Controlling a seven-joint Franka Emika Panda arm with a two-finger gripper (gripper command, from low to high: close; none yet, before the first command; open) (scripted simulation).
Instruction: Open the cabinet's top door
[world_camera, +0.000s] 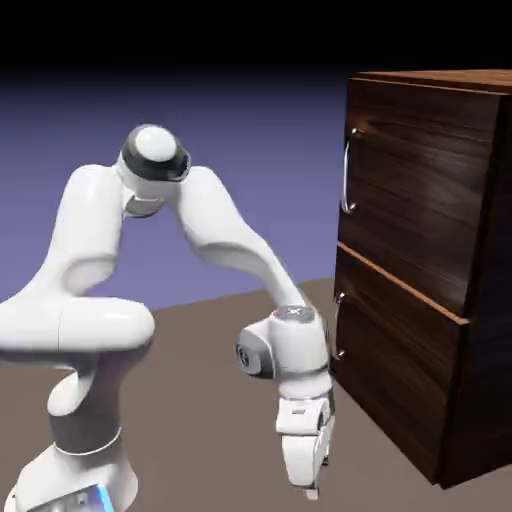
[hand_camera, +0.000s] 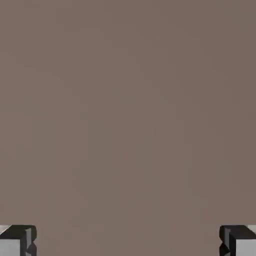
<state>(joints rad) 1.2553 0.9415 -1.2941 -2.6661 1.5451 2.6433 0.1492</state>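
The cabinet (world_camera: 470, 330) of dark walnut-grain wood stands at the right of the exterior view. Its top door (world_camera: 420, 190) is shut flush and carries a long curved silver handle (world_camera: 347, 172) on its left edge. A lower panel (world_camera: 395, 375) with a shorter handle (world_camera: 338, 325) sits beneath it. My gripper (world_camera: 312, 488) hangs low, pointing down at the table, left of the lower panel and well below the top door's handle. In the hand view the fingertips (hand_camera: 18, 240) sit far apart at the bottom corners, open, with only brown table between them.
The brown table (world_camera: 200, 400) stretches under the arm and fills the hand view. The arm's elbow (world_camera: 155, 155) rises high at the left, about level with the top door.
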